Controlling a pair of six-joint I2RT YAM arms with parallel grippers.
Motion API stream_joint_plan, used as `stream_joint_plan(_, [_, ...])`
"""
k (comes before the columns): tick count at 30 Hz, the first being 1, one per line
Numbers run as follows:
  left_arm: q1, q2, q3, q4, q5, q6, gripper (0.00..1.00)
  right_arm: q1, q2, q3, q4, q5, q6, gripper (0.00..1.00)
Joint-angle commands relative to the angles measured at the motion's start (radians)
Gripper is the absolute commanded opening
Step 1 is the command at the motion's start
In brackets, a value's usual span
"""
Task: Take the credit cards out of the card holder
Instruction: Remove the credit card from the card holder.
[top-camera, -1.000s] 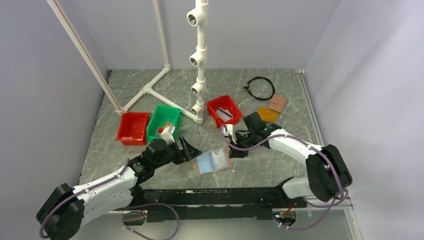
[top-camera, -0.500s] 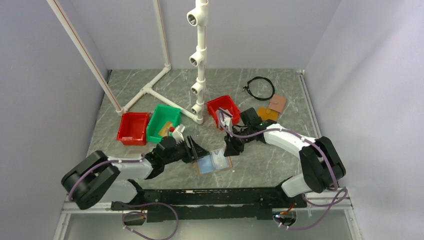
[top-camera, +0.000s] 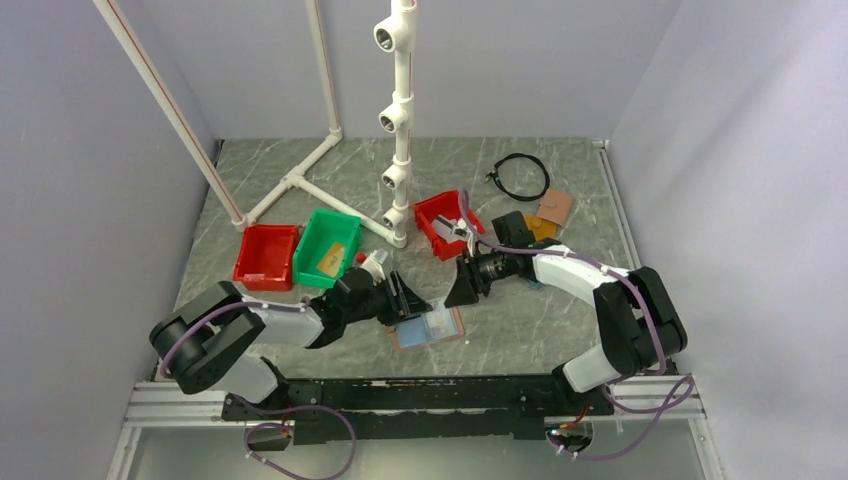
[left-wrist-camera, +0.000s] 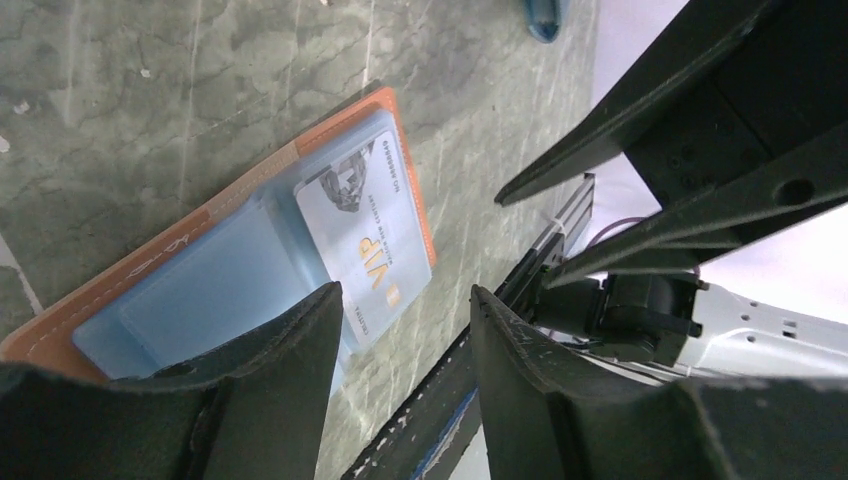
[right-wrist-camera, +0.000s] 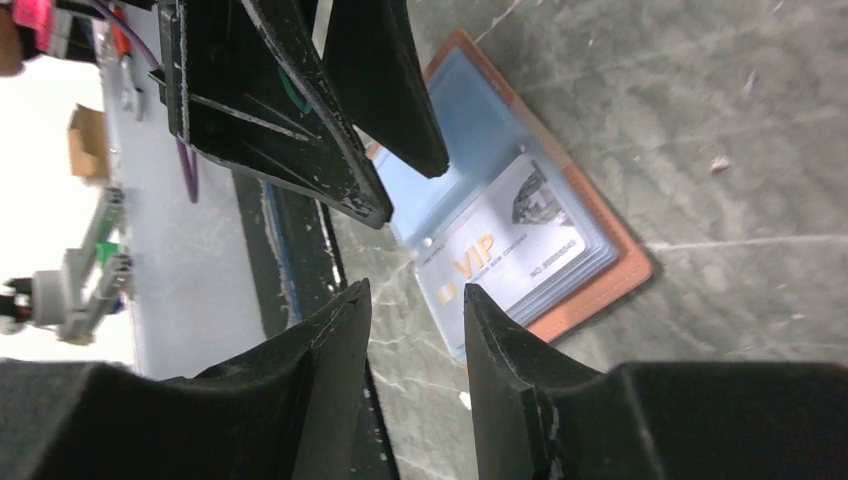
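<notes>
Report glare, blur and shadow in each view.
Top external: even soft light, sharp, no glare. Left wrist: right side blown out white; near jaws dark; VIP card legible. Right wrist: left side washed out white; card holder casts a thin shadow.

A grey table (top-camera: 540, 330); a tall white pipe stand (top-camera: 400, 120) at the back; a red bin (top-camera: 266, 256) just beside a green bin (top-camera: 327, 247); another red bin (top-camera: 438, 212) near the pipe's foot; a black cord loop (top-camera: 522, 177); a brown wallet (top-camera: 555, 207) just beside an orange wallet (top-camera: 544, 229).
</notes>
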Motion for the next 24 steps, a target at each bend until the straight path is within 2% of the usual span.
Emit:
stream_joint_plan(1, [-0.021,0.025,0.067,-0.128,-0.048,-0.021,0.53,0.002,-0.014,-0.056,0.166,-0.041,0.239,0.42])
stream_joint_plan(6, [-0.026,0.051,0.084,-0.148,-0.050,-0.027,0.51,0.005,0.015,-0.094,0.239,0.011,0.346,0.39])
stream_joint_plan(16, [-0.030,0.160,0.092,-0.034,-0.002,-0.049,0.49,0.021,0.069,-0.081,0.198,0.138,0.315,0.38])
stream_joint_plan(24, [-0.031,0.169,0.087,-0.036,-0.014,-0.053,0.49,0.025,0.096,-0.074,0.188,0.169,0.306,0.38])
